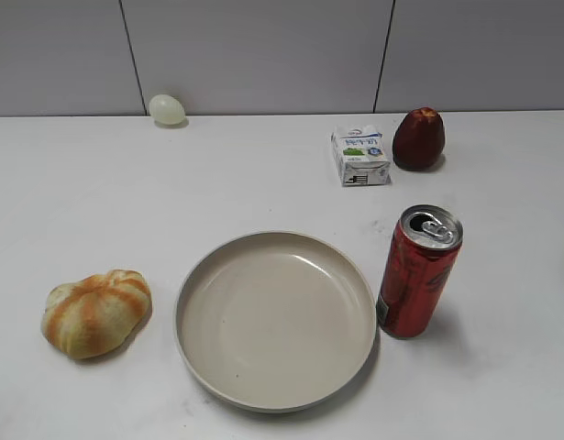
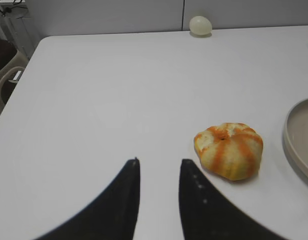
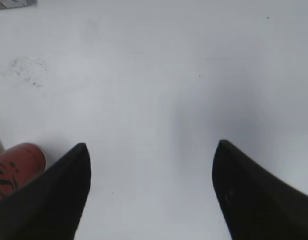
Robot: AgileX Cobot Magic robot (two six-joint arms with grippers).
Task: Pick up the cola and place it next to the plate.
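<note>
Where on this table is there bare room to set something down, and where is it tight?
Bare: the wide stretch between the pale egg, the bun and the plate; also right of the cola. Tight: the cola stands right at the plate's right rim, and the milk carton sits close beside the dark red fruit.

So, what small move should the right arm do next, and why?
Probably just pull the right gripper back and away. The cola already stands upright beside the plate, just off its rim. The jaws are wide open with only table between them, the can off to the left.
</note>
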